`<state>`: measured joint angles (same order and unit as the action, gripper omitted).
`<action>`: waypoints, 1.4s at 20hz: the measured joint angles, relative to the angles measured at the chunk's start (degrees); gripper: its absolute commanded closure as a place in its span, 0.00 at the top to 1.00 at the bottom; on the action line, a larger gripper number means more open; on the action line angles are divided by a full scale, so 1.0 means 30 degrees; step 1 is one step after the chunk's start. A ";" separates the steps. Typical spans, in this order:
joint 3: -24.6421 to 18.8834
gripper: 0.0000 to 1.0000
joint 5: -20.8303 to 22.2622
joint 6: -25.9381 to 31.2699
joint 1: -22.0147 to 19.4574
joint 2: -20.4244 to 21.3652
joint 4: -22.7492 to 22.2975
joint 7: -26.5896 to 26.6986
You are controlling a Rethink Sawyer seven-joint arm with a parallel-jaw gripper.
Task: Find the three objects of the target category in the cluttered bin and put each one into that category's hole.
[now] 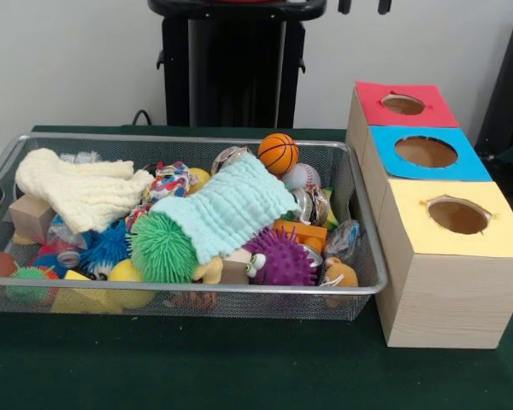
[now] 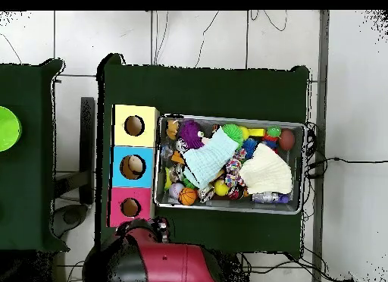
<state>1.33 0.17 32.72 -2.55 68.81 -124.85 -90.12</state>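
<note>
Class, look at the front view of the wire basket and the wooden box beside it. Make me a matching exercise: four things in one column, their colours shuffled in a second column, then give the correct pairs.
Things
1. Small basketball
2. Spiky ball near the front of the basket
3. Knitted cloth across the middle
4. Top around the farthest hole in the box

Colours
A. red
B. pale mint
C. orange
D. green

Pairs: 1-C, 2-D, 3-B, 4-A
</note>
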 measured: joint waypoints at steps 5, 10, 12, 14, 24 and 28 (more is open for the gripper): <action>-0.0022 1.00 0.0019 -0.0004 -0.1424 -0.0529 0.0028 0.0000; -0.0036 1.00 0.0102 -0.0008 -0.2474 -0.1409 0.0207 0.0000; -0.0074 1.00 0.0188 -0.0008 -0.2800 -0.1769 0.0334 0.0000; -0.0154 1.00 0.0220 -0.0004 -0.3103 -0.2080 0.0444 0.0000; -0.0535 1.00 0.0443 -0.0008 -0.3882 -0.3593 0.1289 0.0000; -0.0640 1.00 0.0890 -0.0012 -0.4173 -0.4314 0.1852 0.0000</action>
<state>-0.59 2.84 32.68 -15.07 55.87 -119.29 -90.12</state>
